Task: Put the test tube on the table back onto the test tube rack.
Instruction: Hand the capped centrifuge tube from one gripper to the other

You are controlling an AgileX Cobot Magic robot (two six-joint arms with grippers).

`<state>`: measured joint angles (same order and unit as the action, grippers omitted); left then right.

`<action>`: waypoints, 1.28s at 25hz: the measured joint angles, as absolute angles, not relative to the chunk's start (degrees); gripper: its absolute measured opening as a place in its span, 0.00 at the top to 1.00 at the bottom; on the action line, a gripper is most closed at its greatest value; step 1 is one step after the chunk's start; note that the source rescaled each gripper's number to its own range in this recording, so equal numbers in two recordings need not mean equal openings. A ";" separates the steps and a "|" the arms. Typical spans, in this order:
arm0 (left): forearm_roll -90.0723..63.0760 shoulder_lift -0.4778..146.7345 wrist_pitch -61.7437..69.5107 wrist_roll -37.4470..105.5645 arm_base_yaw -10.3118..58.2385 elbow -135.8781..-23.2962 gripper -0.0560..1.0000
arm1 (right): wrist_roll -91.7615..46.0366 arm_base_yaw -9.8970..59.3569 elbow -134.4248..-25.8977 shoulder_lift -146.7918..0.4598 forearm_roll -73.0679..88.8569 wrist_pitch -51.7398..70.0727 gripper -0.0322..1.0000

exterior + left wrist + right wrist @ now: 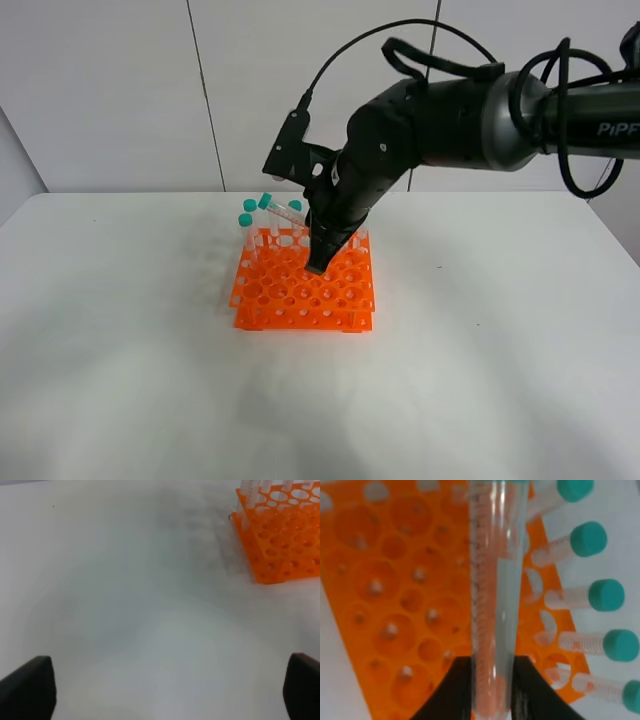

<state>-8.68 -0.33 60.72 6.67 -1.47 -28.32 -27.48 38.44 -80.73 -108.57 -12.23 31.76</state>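
The clear test tube [283, 212] with a green cap is tilted over the orange test tube rack [300, 290], pinched in the right tool [318, 262]. The rack sits on the white table [150, 380].

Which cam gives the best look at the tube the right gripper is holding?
Right wrist: the test tube fills the frame, pinched in the right gripper above the test tube rack. Exterior high shows only its tilted, capped upper part beside the arm. Left wrist doesn't show it.
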 joint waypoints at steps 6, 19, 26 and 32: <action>-8.68 -0.33 60.72 6.67 -1.47 -28.32 0.00 | -23.93 38.58 -62.40 -98.67 -9.50 6.89 0.95; -8.68 -0.33 60.72 6.67 -1.47 -28.32 0.00 | -11.31 38.58 -32.87 -76.93 -4.10 -27.97 0.95; -8.68 -0.33 60.72 6.67 -1.47 -28.32 0.00 | -10.87 38.58 -24.70 -66.89 -4.00 -20.76 0.95; -8.73 -0.33 60.72 6.67 -1.47 -28.32 0.00 | -9.87 38.58 -24.01 -58.94 -3.74 -12.74 0.95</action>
